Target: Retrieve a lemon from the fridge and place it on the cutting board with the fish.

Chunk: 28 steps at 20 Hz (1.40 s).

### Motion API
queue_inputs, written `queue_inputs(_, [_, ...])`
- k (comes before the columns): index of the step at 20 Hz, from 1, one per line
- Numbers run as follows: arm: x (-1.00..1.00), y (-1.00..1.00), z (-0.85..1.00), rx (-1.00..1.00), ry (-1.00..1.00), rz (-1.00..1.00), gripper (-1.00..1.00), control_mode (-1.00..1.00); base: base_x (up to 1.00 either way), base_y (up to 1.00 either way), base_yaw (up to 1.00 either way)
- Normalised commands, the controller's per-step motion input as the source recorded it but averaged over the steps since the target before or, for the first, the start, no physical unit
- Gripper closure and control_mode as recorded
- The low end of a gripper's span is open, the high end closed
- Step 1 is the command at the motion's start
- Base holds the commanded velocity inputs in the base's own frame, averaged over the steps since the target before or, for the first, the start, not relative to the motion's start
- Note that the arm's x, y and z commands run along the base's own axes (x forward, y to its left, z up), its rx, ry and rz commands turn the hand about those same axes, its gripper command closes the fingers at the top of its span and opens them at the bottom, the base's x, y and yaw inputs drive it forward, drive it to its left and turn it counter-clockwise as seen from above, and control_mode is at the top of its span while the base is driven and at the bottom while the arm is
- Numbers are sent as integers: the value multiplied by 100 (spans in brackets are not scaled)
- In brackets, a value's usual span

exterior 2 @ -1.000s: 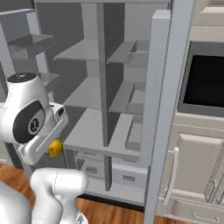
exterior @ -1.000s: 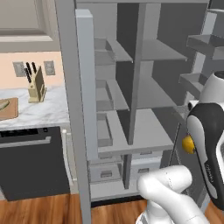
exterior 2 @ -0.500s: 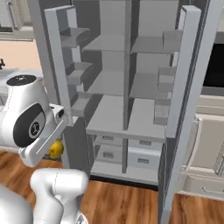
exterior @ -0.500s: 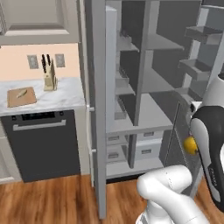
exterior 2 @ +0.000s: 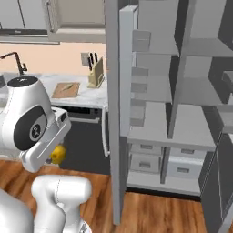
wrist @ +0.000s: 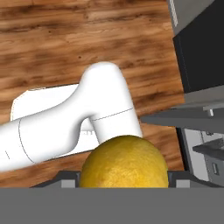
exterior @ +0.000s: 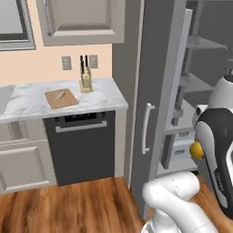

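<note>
Flat rectangular light-brown wooden cutting board (exterior: 61, 98) on marble counter, far left; small slender pale fish (exterior: 60, 94) lying on it. Upright wooden knife block (exterior: 86, 80) near board's right corner. Black dishwasher front (exterior: 82, 145) below counter. Tall grey fridge (exterior: 157, 91) right of it, doors open. Small yellow roundish lemon (wrist: 124, 162) clamped between two-finger gripper (wrist: 124, 180), jaws partly open around fruit, hanging low beside arm, well apart from board. Risks: round fruit slipping from grip during swing; arm clipping open fridge door; lemon rolling off board or knocking fish on release.

marble counter (exterior: 27, 107) carries the cutting board (exterior: 61, 98), a knife block (exterior: 85, 83) just beside; possibly the fish (exterior: 60, 94) on the board.
</note>
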Motion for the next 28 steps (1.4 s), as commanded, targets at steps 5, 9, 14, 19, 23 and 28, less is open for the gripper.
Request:
queue_inputs(5, [0,0,0,0,0,0,100,100,-10,100,-9])
queue_inputs(9, [0,0,0,0,0,0,100,100,0,100,-4])
queue_inputs(14, [0,0,0,0,0,0,100,100,61,82,0])
queue_inputs(19, [0,0,0,0,0,0,100,100,78,86,0])
queue_inputs(23, [0,0,0,0,0,0,100,100,80,46,0])
queue_inputs(28, [0,0,0,0,0,0,100,100,47,-23,0])
